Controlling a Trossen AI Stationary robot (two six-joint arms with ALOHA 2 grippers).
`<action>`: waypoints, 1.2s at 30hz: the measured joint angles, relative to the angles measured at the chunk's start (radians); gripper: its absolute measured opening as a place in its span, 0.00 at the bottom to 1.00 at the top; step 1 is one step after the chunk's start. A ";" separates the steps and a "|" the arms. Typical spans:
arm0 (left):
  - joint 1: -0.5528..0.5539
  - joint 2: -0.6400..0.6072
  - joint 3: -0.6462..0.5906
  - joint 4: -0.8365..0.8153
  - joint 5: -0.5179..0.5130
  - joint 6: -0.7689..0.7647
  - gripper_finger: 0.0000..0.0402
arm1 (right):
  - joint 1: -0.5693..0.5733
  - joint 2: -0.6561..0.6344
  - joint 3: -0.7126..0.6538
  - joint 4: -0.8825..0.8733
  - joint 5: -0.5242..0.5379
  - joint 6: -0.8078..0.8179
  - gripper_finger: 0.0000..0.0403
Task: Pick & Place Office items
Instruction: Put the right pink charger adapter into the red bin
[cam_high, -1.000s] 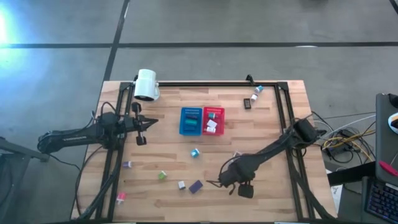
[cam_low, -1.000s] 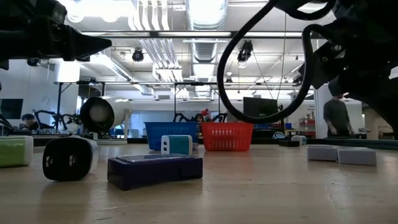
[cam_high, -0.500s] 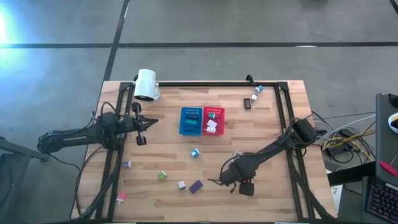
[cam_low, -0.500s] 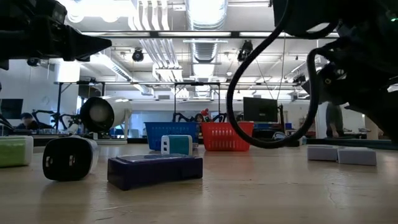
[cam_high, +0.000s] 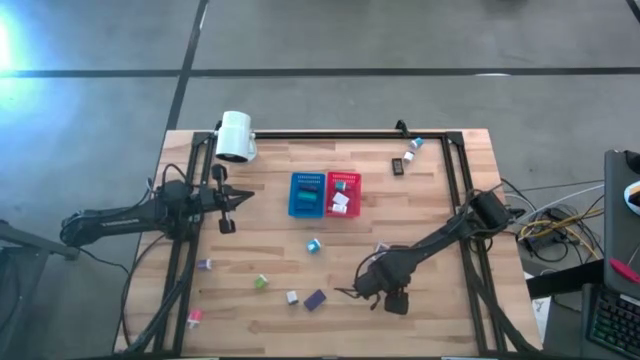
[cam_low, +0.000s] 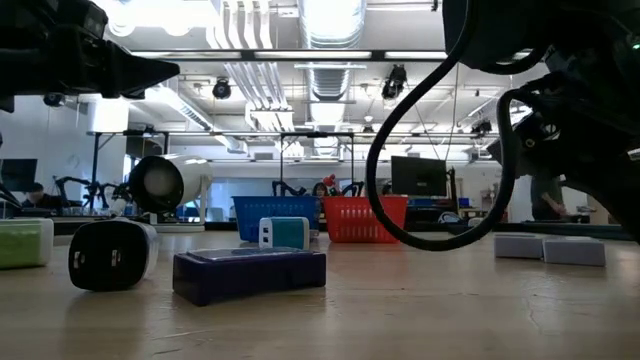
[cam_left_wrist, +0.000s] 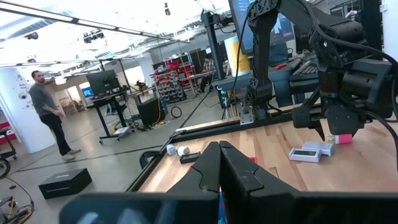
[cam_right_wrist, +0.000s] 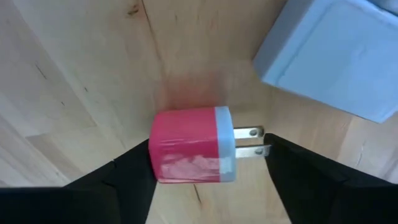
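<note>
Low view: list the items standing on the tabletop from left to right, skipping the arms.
Green block at the edge → black-and-white plug cube → dark purple flat block → blue perforated plastic basket → small teal-and-white piece → red perforated plastic basket → two pale grey blocks.

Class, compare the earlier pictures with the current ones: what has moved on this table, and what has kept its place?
The right claw lowered slightly toward the tabletop, and now straddles a pink plug lying on the wood, not yet gripped. In the low view its cable loop shifted right. The left claw, the blue bin, the red bin and the scattered pieces stayed put.
</note>
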 joint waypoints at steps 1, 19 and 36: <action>0.000 0.000 0.000 0.000 0.000 0.000 0.01 | 0.001 0.000 -0.003 0.003 0.000 -0.001 0.65; 0.000 0.000 0.000 0.000 -0.002 0.000 0.01 | 0.002 -0.018 0.005 0.004 -0.040 -0.027 0.31; 0.000 0.000 0.000 -0.002 -0.004 0.004 0.01 | 0.060 -0.326 -0.006 0.019 0.176 -0.431 0.40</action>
